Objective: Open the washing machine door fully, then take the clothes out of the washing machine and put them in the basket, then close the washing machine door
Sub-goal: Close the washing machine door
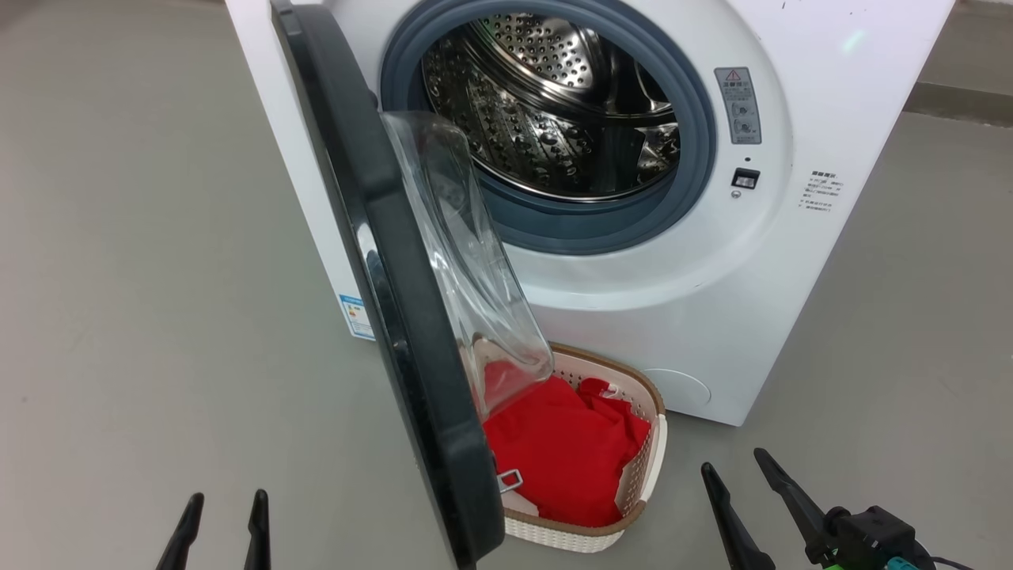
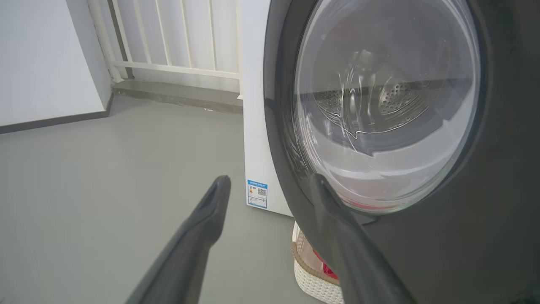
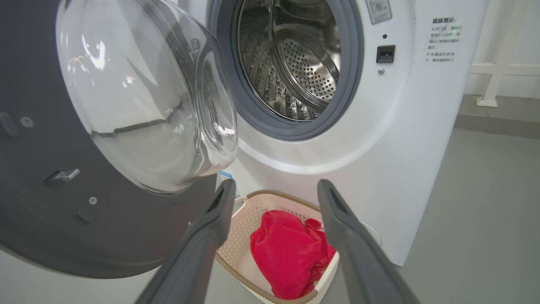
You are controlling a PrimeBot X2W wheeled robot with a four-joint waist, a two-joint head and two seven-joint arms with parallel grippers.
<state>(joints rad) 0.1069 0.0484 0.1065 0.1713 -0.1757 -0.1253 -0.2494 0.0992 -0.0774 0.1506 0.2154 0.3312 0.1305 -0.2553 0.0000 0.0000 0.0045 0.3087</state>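
Your L gripper (image 1: 226, 500) & R gripper (image 1: 734, 462) hang spread wide, holding nothing, either side of the washing machine door (image 1: 380, 261), which is swung open, edge toward you. Red clothes (image 1: 566, 451) lie in the basket (image 1: 633, 372), just in front of the washing machine (image 1: 791, 261).

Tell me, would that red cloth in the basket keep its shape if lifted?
Probably not: the clothes lie crumpled and folded in the basket, so they would likely droop. They look thin, so probably light. The matte weave seems unlikely to slip.
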